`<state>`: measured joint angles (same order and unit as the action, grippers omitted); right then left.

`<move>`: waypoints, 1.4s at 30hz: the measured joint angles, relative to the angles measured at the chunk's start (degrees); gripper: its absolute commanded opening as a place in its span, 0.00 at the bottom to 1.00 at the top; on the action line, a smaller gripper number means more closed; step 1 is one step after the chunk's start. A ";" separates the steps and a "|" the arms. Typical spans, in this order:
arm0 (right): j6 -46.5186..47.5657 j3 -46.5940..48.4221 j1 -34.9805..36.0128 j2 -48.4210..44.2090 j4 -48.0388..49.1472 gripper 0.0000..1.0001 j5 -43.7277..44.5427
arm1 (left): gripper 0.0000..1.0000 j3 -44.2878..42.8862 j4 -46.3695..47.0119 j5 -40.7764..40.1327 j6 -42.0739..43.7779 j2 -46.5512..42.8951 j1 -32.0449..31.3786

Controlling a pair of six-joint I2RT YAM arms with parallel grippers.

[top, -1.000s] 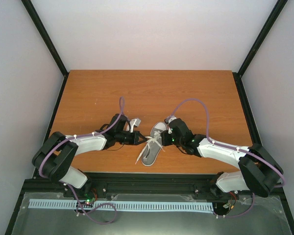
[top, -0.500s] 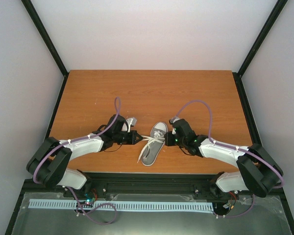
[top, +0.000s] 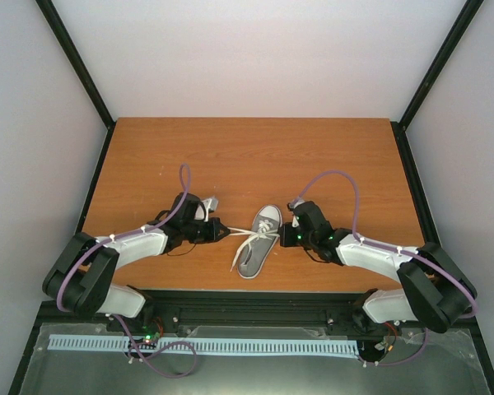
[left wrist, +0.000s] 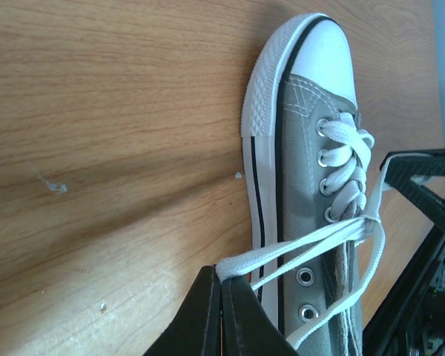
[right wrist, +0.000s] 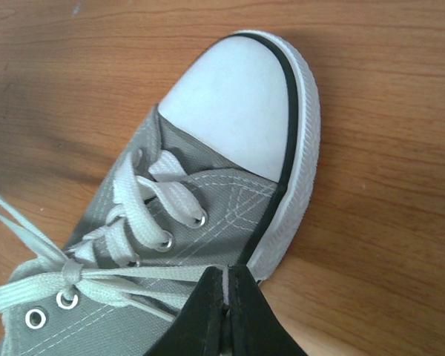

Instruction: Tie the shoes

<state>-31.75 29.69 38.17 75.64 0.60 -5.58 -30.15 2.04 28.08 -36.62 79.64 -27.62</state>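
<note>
Lying btwn L hand point(top: 225, 233) & R hand point(top: 285, 236), shoe point(top: 260, 245), both pinching laces point(left wrist: 297, 248)

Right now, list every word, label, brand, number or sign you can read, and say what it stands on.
None readable: the small grey canvas sneaker, its long white laces and the brown wooden table show no lettering, logo or number in any view.

Open tabletop point(top: 255, 156) lies at 12 o'clock of the sneaker point(top: 253, 257). The left arm point(top: 140, 243) bars 9 o'clock, the right arm point(top: 370, 253) 3 o'clock; taut laces point(top: 245, 236) stretch across the sneaker between their closed jaws.
</note>
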 measured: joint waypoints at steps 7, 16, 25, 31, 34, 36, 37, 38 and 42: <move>5.27 4.72 -0.33 0.76 -0.92 0.03 -2.08 | 0.01 -0.87 -0.42 4.00 4.04 0.68 0.39; 10.05 15.32 -0.39 14.62 2.69 0.43 -6.95 | 0.01 -3.32 0.07 7.45 6.01 4.50 0.57; 12.72 10.49 -2.29 5.57 2.16 0.80 -7.34 | 0.01 -4.37 1.16 7.10 5.84 5.68 0.59; 12.72 4.09 -5.95 -3.04 1.27 0.89 -7.13 | 0.62 -4.59 2.60 5.77 5.03 6.34 0.59; 12.48 1.68 -7.37 -5.05 0.42 0.94 -7.06 | 0.88 -4.59 2.56 3.43 4.87 5.46 0.63; 12.35 0.96 -8.31 -5.77 0.02 0.95 -7.13 | 0.94 -4.59 2.36 1.79 4.87 3.93 0.63; 12.33 0.83 -8.90 -6.05 -0.24 0.95 -7.21 | 0.96 -4.61 2.12 1.07 4.98 2.91 0.68; 12.37 0.76 -9.62 -6.32 -0.35 0.95 -7.43 | 0.97 -4.63 1.88 0.17 5.14 1.73 0.76; 12.39 0.55 -14.05 -7.74 -0.46 0.96 -9.92 | 0.98 -4.96 0.74 -1.92 5.66 -1.53 2.03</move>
<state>-19.35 30.24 24.12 67.90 0.14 -15.51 -35.11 2.79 26.15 -30.96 78.11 -25.58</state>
